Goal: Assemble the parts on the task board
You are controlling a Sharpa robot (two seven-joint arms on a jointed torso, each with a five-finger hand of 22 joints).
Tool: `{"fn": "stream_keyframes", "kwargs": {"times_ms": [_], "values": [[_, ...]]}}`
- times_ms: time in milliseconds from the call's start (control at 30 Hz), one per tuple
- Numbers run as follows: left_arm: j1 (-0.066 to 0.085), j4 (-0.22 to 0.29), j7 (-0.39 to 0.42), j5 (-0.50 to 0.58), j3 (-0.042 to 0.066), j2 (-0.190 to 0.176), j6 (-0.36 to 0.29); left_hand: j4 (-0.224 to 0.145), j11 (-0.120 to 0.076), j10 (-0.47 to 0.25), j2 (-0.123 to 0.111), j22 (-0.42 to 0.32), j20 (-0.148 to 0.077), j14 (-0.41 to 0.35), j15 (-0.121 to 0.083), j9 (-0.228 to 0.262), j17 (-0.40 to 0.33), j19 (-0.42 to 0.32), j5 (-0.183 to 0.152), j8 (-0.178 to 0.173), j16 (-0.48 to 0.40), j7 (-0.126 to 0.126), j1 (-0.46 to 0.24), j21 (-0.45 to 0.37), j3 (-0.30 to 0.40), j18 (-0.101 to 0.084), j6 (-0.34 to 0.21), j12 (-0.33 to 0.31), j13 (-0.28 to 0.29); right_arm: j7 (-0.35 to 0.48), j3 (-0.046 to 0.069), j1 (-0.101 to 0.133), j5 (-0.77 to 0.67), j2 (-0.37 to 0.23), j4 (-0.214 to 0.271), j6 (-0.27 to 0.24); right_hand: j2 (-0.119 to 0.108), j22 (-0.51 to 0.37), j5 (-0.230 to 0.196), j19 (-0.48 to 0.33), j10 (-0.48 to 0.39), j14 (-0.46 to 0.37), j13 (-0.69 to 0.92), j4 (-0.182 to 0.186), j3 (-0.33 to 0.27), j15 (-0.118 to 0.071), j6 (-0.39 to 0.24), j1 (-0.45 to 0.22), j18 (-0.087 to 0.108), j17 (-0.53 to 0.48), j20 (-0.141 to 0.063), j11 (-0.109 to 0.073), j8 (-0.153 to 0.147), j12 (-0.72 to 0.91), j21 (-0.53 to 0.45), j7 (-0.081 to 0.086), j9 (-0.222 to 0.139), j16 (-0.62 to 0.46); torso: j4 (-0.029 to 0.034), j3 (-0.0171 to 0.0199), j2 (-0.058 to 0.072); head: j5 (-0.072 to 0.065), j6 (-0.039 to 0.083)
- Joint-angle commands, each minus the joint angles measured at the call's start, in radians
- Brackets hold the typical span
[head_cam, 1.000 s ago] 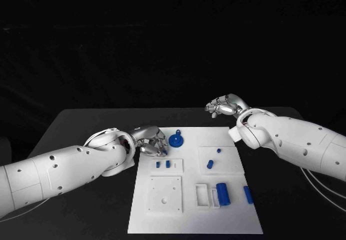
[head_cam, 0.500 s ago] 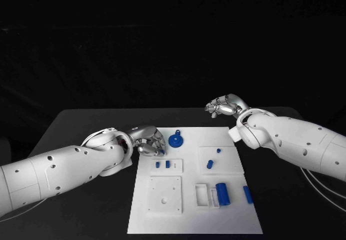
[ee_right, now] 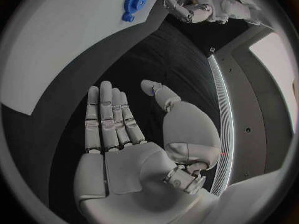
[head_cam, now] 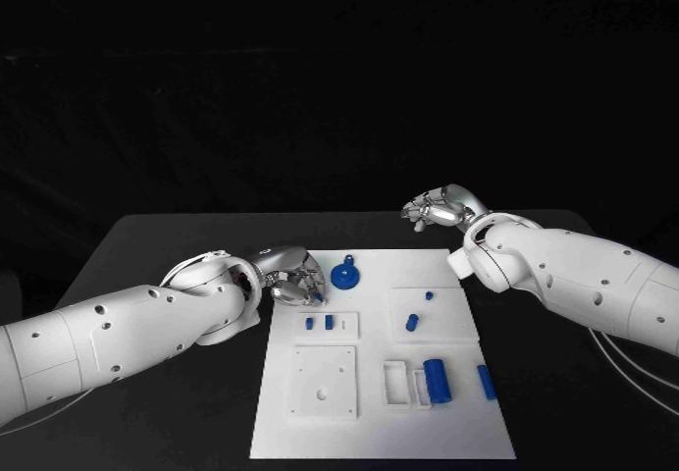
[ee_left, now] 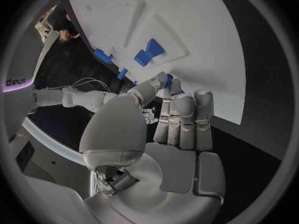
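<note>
- Left robot hand (head_cam: 293,280): at the board's (head_cam: 453,412) far left edge, fingers together, pinching a small blue part (ee_left: 168,80).
- Right robot hand (head_cam: 442,210): beyond the board's far edge, released, fingers straight.
- Blue gear (head_cam: 345,273): on the board beside the left hand.

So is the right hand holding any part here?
No: in the right wrist view the right hand is flat and open over the black table, with nothing in it.
</note>
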Motion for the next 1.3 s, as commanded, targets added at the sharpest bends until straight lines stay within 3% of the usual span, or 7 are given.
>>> {"fn": "stream_keyframes", "kwargs": {"times_ms": [33,1000,1300], "values": [[0.0,0.002,-0.007,0.006,0.0,0.002,-0.003,0.002,0.011,0.021,0.01,0.016,-0.02,0.003,-0.007,0.001,-0.002,0.0,0.002,0.006,0.004,-0.001,-0.004,0.005,0.005,0.074,0.006,0.006,0.001,0.009,0.001,0.0,0.0,0.0,0.0,0.012,0.009,0.002,0.004,-0.004,-0.009,-0.007,-0.001,-0.002,-0.006,0.001,-0.007,0.001,0.014,-0.001,-0.003,-0.002,0.006,0.006,-0.004,-0.003,-0.001,0.007,-0.0006,0.0001,0.0,-0.001,0.001],[0.0,-0.007,-0.017,-0.006,0.0,0.022,0.024,0.0,0.012,0.021,0.01,0.016,-0.02,0.002,-0.006,0.0,-0.003,0.0,0.002,0.005,0.004,0.0,-0.003,0.005,0.007,0.074,0.005,0.003,0.001,0.009,0.001,0.0,0.0,0.0,0.0,0.011,0.009,0.002,0.004,-0.003,-0.009,-0.007,-0.004,-0.002,-0.006,0.001,-0.007,0.001,0.014,-0.002,-0.003,-0.002,0.007,0.007,-0.004,-0.003,-0.002,0.007,-0.001,0.0005,0.0,0.0,-0.002],[0.0,-0.002,-0.012,-0.059,-0.001,0.025,0.026,-0.001,0.012,0.021,0.009,0.016,-0.019,0.0,-0.006,0.0,-0.003,-0.002,0.001,0.004,0.003,0.0,-0.002,0.006,0.008,0.074,0.004,0.001,0.001,0.009,0.001,0.0,0.0,0.0,0.0,0.012,0.01,0.002,0.004,-0.003,-0.009,-0.007,-0.005,-0.003,-0.006,0.001,-0.007,0.001,0.014,-0.002,-0.003,-0.002,0.007,0.008,-0.004,-0.003,-0.002,0.007,-0.0006,0.0002,0.0,-0.001,-0.003]]}}
